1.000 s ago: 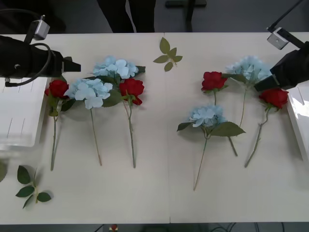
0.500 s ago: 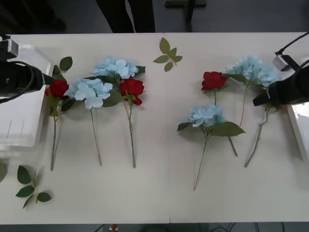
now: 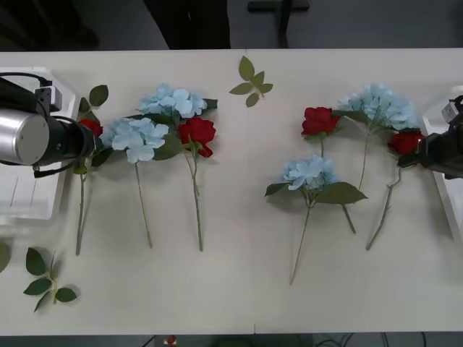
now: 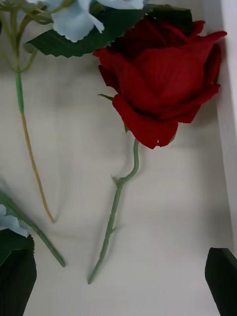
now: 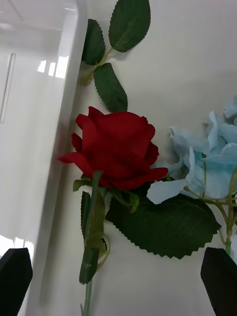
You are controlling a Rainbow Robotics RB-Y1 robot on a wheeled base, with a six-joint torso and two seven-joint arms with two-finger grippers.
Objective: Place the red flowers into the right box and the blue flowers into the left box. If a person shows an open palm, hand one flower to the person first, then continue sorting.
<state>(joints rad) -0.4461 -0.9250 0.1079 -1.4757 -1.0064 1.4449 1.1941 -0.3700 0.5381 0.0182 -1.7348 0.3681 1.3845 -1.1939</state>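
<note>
Front view: four red flowers and four blue flowers lie on the white table [image 3: 239, 289]. The left gripper [image 5: 118, 281], fingers spread apart and empty, hovers over the red rose [image 5: 116, 148] beside the left box [image 3: 22, 181]; that rose [image 3: 90, 127] lies just beside the box's rim, touching a blue cluster [image 3: 134, 137]. The right gripper [image 4: 123, 281], likewise spread wide and holding nothing, hangs above another red rose [image 4: 160, 84] lying next to the right box [image 3: 448, 188], its bloom [image 3: 404, 142] near a blue cluster [image 3: 376, 103]. A loose leaf sprig [image 3: 252, 81] sits farther from the left box, toward the table's far edge.
</note>
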